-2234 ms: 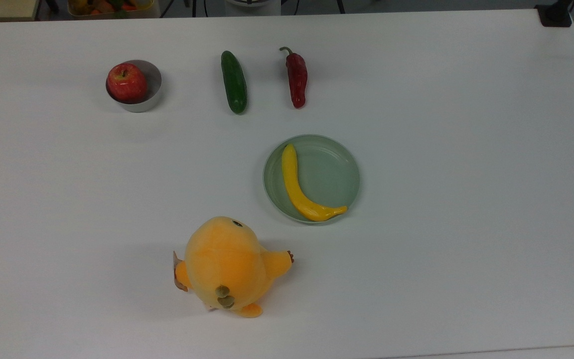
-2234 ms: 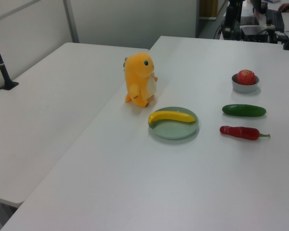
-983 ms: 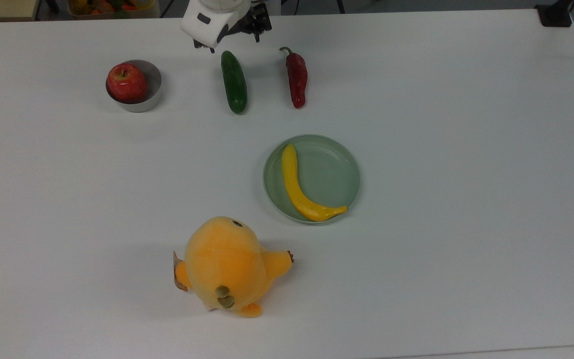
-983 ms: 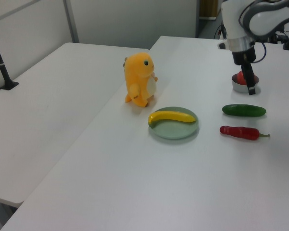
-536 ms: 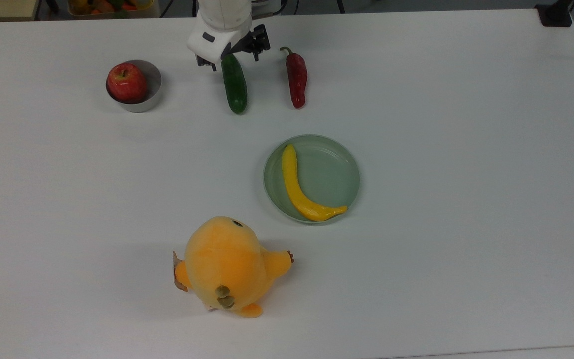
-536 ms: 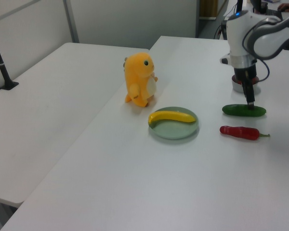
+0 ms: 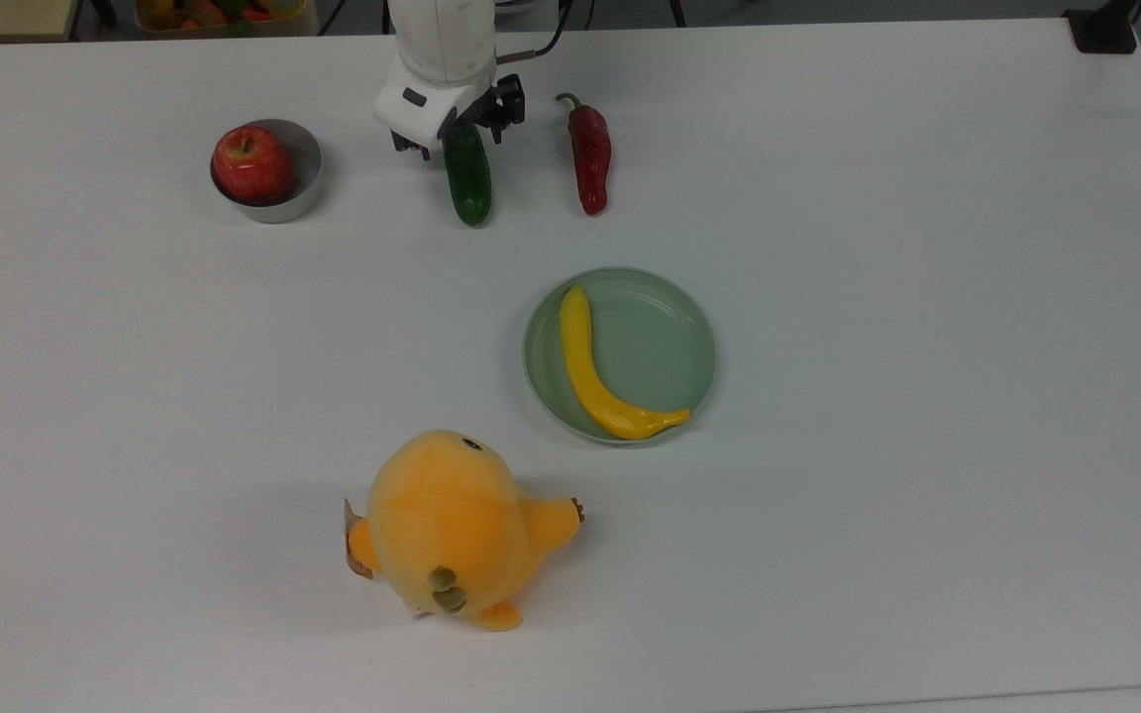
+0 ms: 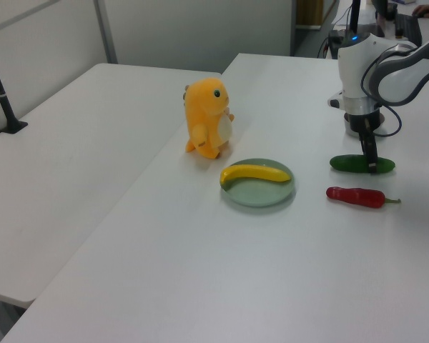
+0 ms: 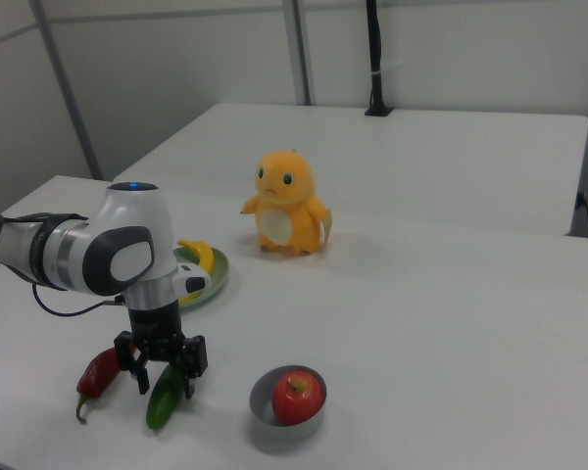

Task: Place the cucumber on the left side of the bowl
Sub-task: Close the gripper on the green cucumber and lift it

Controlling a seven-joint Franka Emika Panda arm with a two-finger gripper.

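Cucumber [image 7: 468,178] lies on the table [image 7: 828,495], at 3 o'clock of the bowl [image 7: 278,198] in the top view. Looks stiff, smooth, probably slippery; I'd grab mid-body. Gripper [image 9: 161,381] fingers apart, straddling its upper end, not clamped.

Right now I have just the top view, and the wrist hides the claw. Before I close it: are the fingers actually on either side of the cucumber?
Observer: Yes. In the right view the claw is open, with one finger on each side of the cucumber.
Operator: Is it low enough to grip?
Observer: In the left view a fingertip reaches down beside the cucumber, close to the table.
Operator: Is anything tall at the bowl?
Observer: In the right view the apple rises above the rim of the bowl.
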